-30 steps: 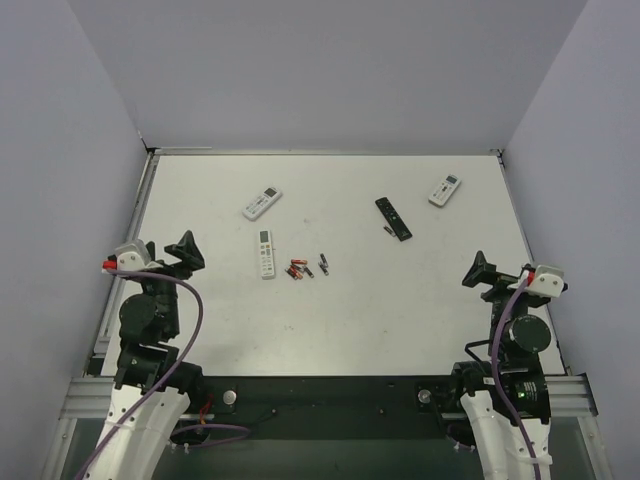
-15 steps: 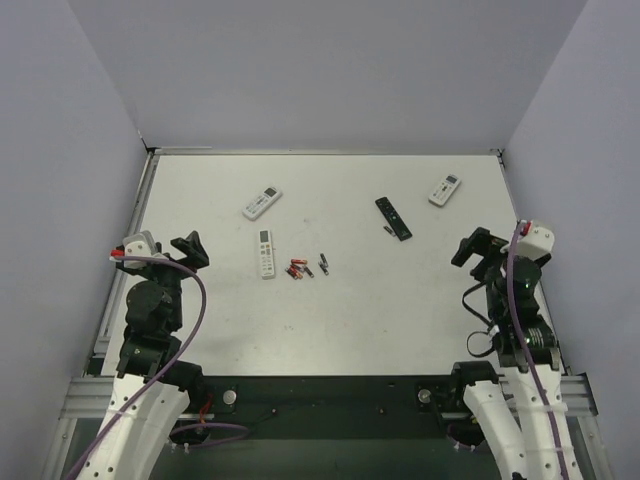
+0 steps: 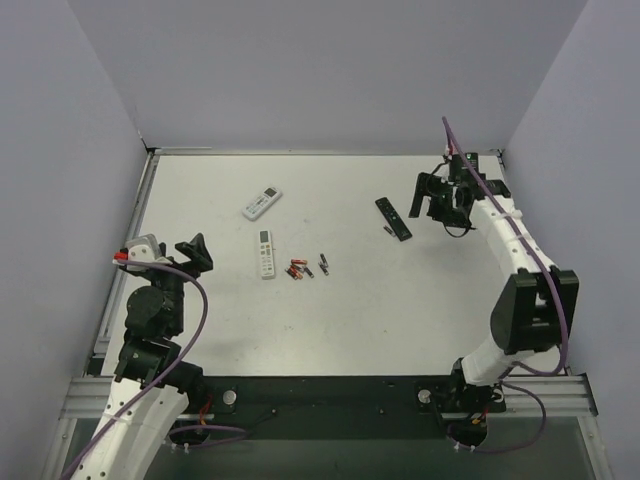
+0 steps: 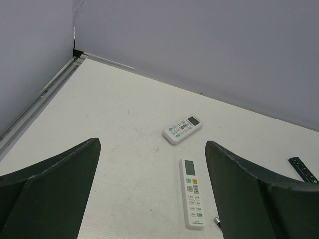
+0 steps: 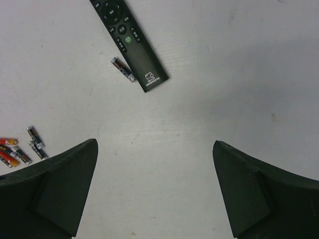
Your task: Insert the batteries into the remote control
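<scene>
Pincer of right arm [image 5: 154, 144] spread wide, empty, near black remote [image 5: 128, 42], left pincer [image 4: 151, 144] wide, empty too

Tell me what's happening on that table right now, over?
Left pincer open, empty. Right pincer open, empty, hovering near black remote. Batteries loose on table beside white remote, one by the black remote. Nothing seen blocking them.

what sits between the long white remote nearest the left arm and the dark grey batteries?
Small red-and-black batteries lie between long white remote and dark grey batteries; top external view.
</scene>
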Robot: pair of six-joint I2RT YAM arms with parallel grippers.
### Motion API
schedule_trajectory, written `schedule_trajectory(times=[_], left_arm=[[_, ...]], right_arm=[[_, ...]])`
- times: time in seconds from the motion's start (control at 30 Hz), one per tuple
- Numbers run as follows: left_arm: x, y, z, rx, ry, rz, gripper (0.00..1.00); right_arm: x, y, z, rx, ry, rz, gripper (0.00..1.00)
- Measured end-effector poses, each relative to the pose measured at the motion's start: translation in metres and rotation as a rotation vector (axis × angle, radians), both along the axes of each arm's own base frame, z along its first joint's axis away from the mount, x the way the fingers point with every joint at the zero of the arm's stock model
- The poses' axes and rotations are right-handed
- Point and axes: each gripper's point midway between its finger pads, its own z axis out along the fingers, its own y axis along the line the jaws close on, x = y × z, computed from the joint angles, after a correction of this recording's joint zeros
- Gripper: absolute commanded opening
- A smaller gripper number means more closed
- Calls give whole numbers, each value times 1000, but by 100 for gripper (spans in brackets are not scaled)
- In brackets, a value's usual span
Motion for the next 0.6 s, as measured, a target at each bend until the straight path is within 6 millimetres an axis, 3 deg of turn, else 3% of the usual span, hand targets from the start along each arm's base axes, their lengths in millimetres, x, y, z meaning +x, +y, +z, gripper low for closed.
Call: schedule_trajectory(times=[0.33,0.6], left_arm=[[-2,-8,0,8,-1,-26,97],[-2,-10,0,11,2,-34,97]], right_arm=[[87,35,-67,-79,156,231,85],[102,61,-116,-129,258,353,75]])
